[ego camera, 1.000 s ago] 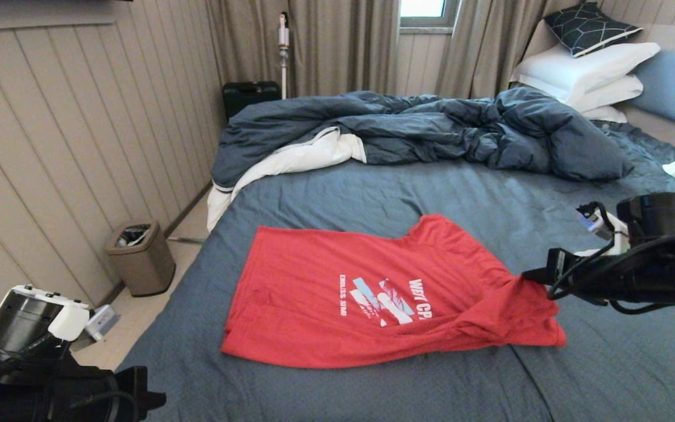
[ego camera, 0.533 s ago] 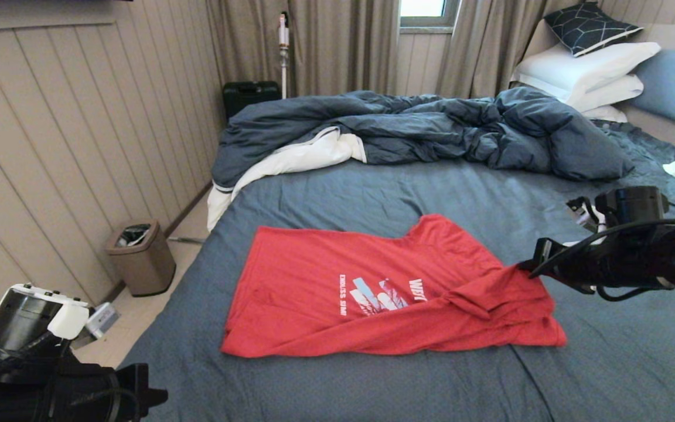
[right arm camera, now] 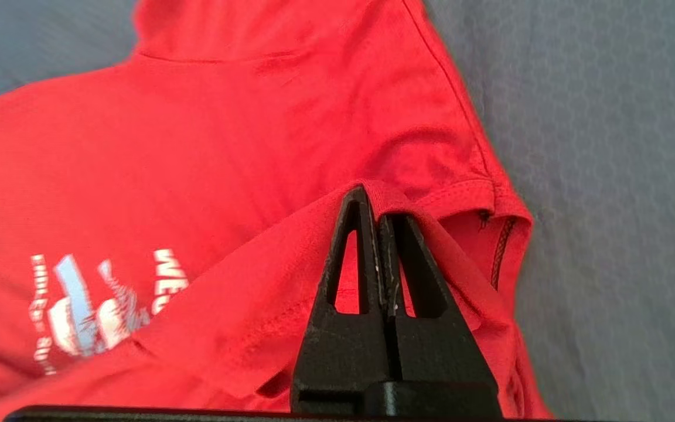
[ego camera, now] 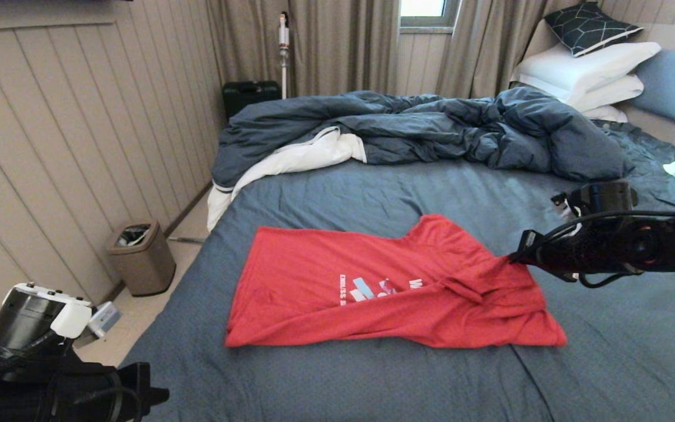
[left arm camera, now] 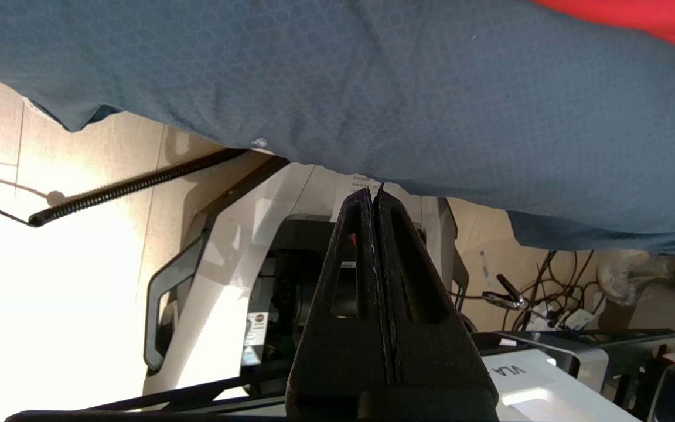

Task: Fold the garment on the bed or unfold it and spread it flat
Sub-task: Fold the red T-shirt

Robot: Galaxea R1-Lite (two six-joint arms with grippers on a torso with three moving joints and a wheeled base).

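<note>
One red shirt [ego camera: 372,293] on bed [ego camera: 337,199], two pincers in frame. Right pincer [ego camera: 510,259] clamped on shirt edge, cloth folded from its tips over chest print; rest of shirt lies left of it. Left pincer [left arm camera: 374,193] pressed together, empty, parked off bed's near corner. Rumpled duvet [ego camera: 431,132] beyond right pincer, three white pillows [ego camera: 583,73], one cushion [ego camera: 586,23]. Panelled wall, curtains, one bin [ego camera: 141,255]. Right wrist view alone shows collar edge [right arm camera: 460,190] beside tips.
</note>
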